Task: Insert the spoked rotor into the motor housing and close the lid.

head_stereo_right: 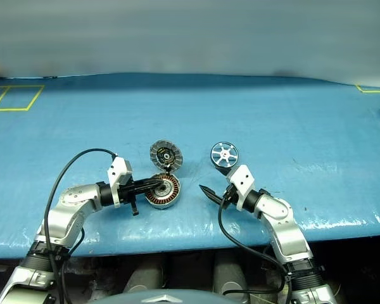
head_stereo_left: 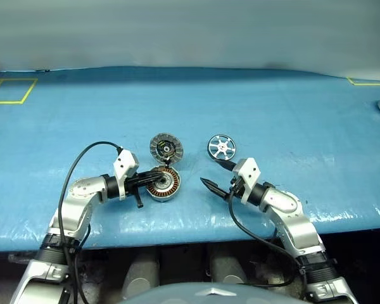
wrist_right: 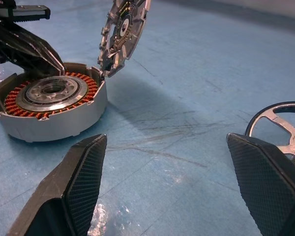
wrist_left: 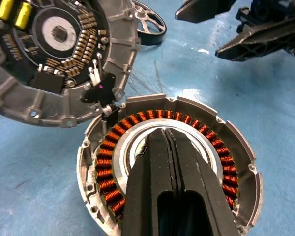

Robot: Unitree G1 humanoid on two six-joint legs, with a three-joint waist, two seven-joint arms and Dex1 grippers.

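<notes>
The left tool (head_stereo_left: 153,179) is closed, its two black fingers pressed flat together, and its tip sits over the motor housing (head_stereo_left: 166,184). It holds nothing. The right tool (head_stereo_left: 216,175) is wide open and empty. From the head view, the housing is a short round grey cup with a ring of copper-brown wire inside. The lid (head_stereo_left: 166,149) stands up just behind the left tool's tip, joined to the housing's far edge. The spoked rotor (head_stereo_left: 221,147) lies flat just past the right tool's tip, apart from the housing. It is a shiny silver wheel with a dark rim. All of it rests on a smooth blue tabletop (head_stereo_left: 272,114) with thin yellow lines taped near its far corners. Behind it is a plain pale wall.

In the left wrist view, the closed fingers (wrist_left: 160,167) reach over the housing's silver middle. The orange wire coils run all around them. The lid's inner face shows small parts and two yellow pieces.

In the right wrist view, the two bumpy black fingers (wrist_right: 83,177) stand far apart. The housing lies ahead beside one finger, and the rotor's rim lies by the other. The blue top is shiny and scratched.
</notes>
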